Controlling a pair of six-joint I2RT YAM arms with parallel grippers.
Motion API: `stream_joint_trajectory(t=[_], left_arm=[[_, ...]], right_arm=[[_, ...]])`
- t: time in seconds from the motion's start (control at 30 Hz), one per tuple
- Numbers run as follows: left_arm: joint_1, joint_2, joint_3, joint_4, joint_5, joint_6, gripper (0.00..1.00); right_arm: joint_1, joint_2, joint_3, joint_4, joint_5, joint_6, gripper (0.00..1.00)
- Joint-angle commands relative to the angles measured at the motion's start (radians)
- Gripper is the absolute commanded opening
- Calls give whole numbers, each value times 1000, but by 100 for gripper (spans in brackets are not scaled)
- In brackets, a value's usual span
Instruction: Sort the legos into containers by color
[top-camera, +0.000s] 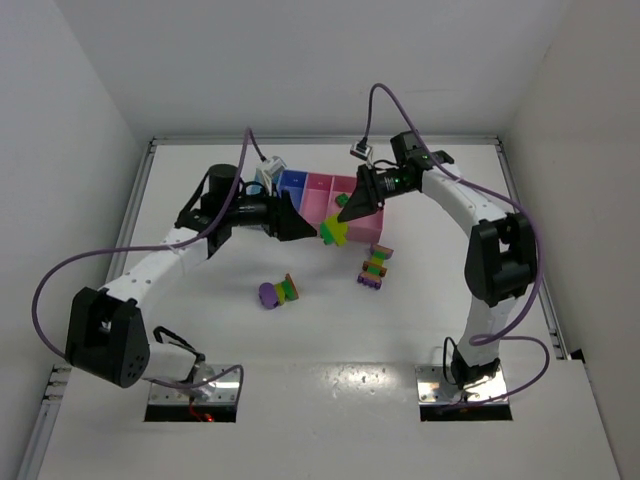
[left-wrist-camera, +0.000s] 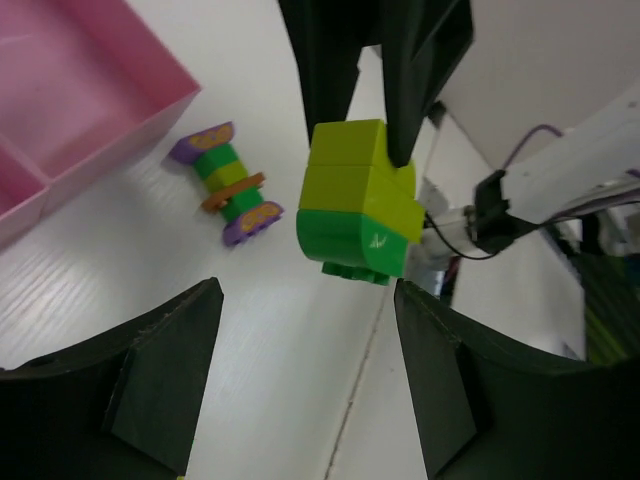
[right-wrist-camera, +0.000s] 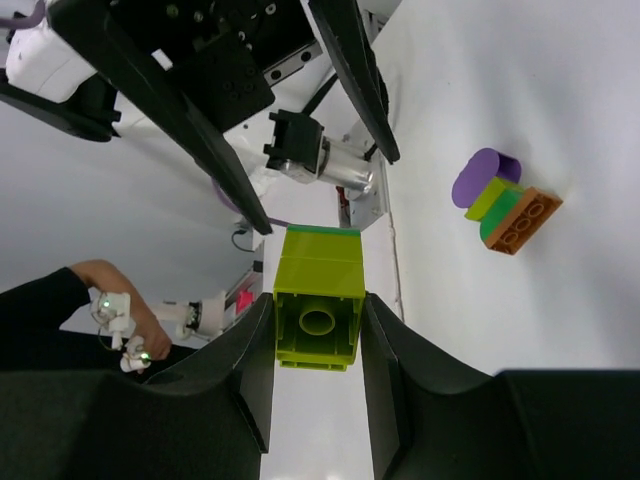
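The right gripper (right-wrist-camera: 318, 322) is pressed onto a short stack of bricks (right-wrist-camera: 318, 300), pinching its lime end between two black fingers (right-wrist-camera: 250, 380). The stack is two lime-yellow layers capped by one darker green layer. The right wrist view looks into the hollow underside of the lime brick, and the left wrist view shows the green end's studs pointing away from the grip. The stack hangs clear of the table (top-camera: 330, 340), its green end pointing at the left gripper (left-wrist-camera: 305, 300). That gripper meets it tip to tip with its fingers spread wide, one on each side of the green end with a gap on both sides, holding nothing. The right arm rises from its base to a high elbow, and its forearm slopes back toward the middle of the table. The left arm stretches long and low on a diagonal from its shoulder to the same spot. Just beyond both grippers stands the row of bins (top-camera: 320, 195), light blue, blue and two pink; the near wall of the wider pink one is just beside the right gripper. On the near side of the right gripper a strip (top-camera: 375, 268) of purple, green, lime and orange bricks lies flat. Nearer the left gripper a round purple piece (top-camera: 268, 294) lies joined to lime and orange bricks. From these two pieces bare white table runs to the arm bases, with white walls closing the far and side edges.
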Motion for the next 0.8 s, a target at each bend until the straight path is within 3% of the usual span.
stream_joint_trajectory(t=[0.0, 0.3, 0.77], left_arm=[[39, 37, 2, 222, 266, -186, 75], [48, 97, 23, 207, 310, -163, 66], [57, 133, 56, 221, 341, -138, 60]], right_arm=[[2, -33, -9, 50, -81, 4, 5], [22, -33, -9, 154, -99, 99, 5], [52, -15, -9, 208, -109, 140, 5]])
